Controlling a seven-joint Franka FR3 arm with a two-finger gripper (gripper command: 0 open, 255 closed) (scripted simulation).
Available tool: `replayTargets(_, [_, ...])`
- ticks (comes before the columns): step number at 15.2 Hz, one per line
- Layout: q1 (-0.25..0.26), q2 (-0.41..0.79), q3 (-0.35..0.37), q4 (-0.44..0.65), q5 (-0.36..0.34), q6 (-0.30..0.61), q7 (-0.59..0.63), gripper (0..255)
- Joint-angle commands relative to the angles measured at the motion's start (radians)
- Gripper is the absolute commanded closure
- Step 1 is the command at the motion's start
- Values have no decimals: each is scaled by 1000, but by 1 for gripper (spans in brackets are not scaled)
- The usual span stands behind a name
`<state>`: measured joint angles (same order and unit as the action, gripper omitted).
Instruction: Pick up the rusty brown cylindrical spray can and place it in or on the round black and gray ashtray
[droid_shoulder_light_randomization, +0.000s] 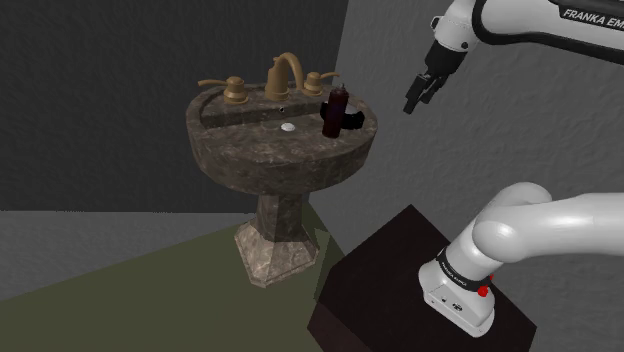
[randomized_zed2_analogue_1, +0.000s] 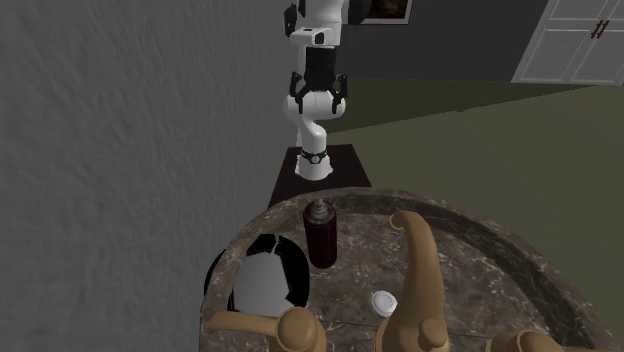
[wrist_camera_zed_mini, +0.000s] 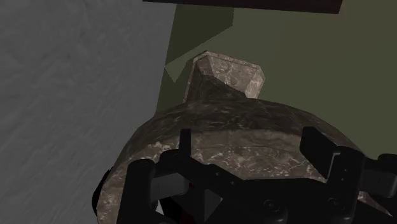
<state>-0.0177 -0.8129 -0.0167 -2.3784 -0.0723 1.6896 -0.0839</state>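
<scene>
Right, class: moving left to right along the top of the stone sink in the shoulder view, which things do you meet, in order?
First the round brass tap handle → tall curved brass spout → dark reddish-brown cylindrical spray can.

On sink (randomized_zed2_analogue_1: 500, 235) rim: spray can (randomized_zed2_analogue_1: 320, 238) upright, ashtray (randomized_zed2_analogue_1: 268, 280) just beside it; faucet (randomized_zed2_analogue_1: 420, 265) across basin.

"FRANKA EM" on the arm (droid_shoulder_light_randomization: 560, 30)
</scene>
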Motion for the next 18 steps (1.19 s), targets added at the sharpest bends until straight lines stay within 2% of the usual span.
replayTargets(1, [0,0,0,0,0,0,0,0])
replayTargets(7, [-32,17,33,-183,16,426,141,0])
replayTargets(12, [-81,123,81,-267,6,803,274,0])
replayTargets(15, [-139,222,131,-281,-19,1028,371,0])
replayTargets(18, [-250,335,223,-266,-74,1241,498,0])
